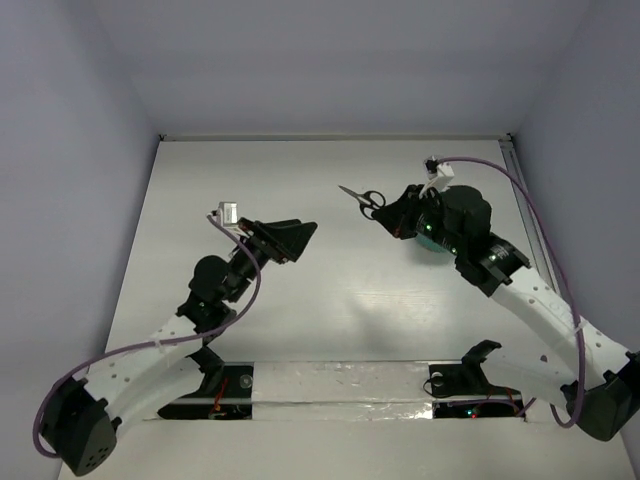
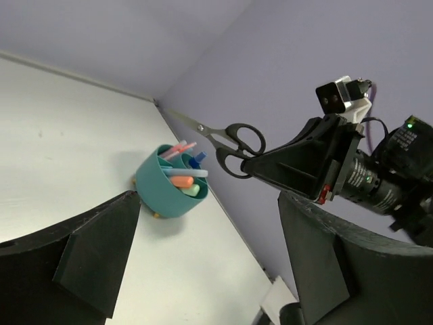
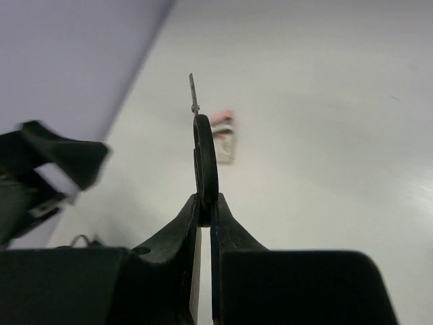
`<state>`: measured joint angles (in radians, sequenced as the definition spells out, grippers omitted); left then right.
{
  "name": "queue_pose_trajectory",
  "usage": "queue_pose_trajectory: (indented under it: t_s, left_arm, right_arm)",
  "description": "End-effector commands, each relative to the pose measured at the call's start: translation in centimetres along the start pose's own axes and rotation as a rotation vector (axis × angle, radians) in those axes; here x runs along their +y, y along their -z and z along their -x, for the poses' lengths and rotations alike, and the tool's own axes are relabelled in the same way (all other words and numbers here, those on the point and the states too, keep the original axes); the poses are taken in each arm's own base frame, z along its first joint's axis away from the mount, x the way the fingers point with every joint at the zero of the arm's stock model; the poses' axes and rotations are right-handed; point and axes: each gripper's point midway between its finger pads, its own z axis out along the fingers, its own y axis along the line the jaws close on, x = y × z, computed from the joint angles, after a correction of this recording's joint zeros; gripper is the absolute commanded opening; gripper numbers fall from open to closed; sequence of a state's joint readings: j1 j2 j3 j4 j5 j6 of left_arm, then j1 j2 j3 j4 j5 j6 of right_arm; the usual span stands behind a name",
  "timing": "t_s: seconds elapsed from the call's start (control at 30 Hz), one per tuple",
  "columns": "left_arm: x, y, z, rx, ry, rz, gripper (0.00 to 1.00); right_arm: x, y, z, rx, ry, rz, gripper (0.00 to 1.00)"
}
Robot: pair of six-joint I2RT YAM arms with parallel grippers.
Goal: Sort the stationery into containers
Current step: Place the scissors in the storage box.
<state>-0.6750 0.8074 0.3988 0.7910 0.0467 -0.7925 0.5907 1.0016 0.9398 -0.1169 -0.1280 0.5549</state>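
Your right gripper point(image 1: 388, 212) has its jaws pinched tight on the black handle of the scissors point(image 2: 215, 137), and that's the only thing holding them. They hang in the air above the table point(image 1: 300, 330), blades together, tip pointing off toward the back-left. From the right wrist you see the handle loop edge-on, squeezed between the two fingers point(image 3: 177, 230), with the blade running straight out ahead.

Your left gripper point(image 1: 300, 240) stands with its jaws wide apart and nothing between them, facing the scissors across a gap near the middle of the table. The two tools are apart, not touching.

Over on the right side sits the teal cup point(image 2: 159, 186), on the table and mostly tucked under your right arm in the top view. It's already stocked: pink pens point(image 2: 177, 147), the blue-capped pen point(image 2: 196, 161), the orange marker point(image 2: 179, 181) and a green highlighter point(image 2: 191, 191) poke out over its rim.

Down on the table, below the scissors in the right wrist view, lies a small white-and-pink eraser point(image 3: 223, 139), outside the cup.
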Motion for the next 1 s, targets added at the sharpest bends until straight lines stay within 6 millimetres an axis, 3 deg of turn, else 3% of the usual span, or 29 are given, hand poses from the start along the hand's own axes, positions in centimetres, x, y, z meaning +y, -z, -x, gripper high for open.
queue_pose_trajectory:
  t_s: [0.0,0.03,0.07,0.1,0.17,0.2,0.27,0.4,0.57,0.83,0.97]
  left_arm:
    - [2.2,1.6,0.0,-0.008,-0.106,0.091,0.8]
    - [1.9,2.1,0.4,-0.019,-0.116,0.081,0.8]
    - [2.1,2.4,0.1,-0.004,-0.132,0.089,0.79]
    - [1.7,2.8,-0.1,0.003,-0.139,0.072,0.79]
    - [1.8,3.3,-0.6,0.025,-0.167,0.072,0.79]
    - [1.7,3.6,-0.4,0.018,-0.176,0.066,0.79]
    - [2.0,4.1,-0.5,0.028,-0.203,0.077,0.79]
    - [1.4,4.7,-0.5,0.014,-0.219,0.036,0.78]
    - [0.7,5.0,-2.0,0.069,-0.214,-0.025,0.78]
    - [0.0,5.9,-1.3,0.034,-0.208,-0.045,0.78]
    - [-0.1,6.0,-1.3,0.03,-0.205,-0.05,0.78]
  right_arm:
    - [-4.7,3.4,-0.9,0.173,0.146,-0.312,0.0]
    - [-4.3,4.3,2.0,0.118,0.181,-0.363,0.0]
    - [-4.9,4.8,2.5,0.137,0.193,-0.419,0.0]
    - [-6.6,6.7,2.5,0.176,0.217,-0.541,0.0]
    - [-6.7,8.7,4.8,0.156,0.23,-0.638,0.0]
    - [-8.7,10.4,3.9,0.229,0.235,-0.782,0.0]
    - [-8.9,12.0,4.6,0.254,0.223,-0.867,0.0]
    - [-10.5,15.0,3.3,0.355,0.194,-1.053,0.0]
    - [-10.7,15.4,1.9,0.403,0.122,-1.037,0.0]
    - [-14.9,18.0,0.1,0.478,-0.003,-1.168,0.0]
    - [-15.9,16.7,-0.3,0.531,0.004,-1.166,0.0]
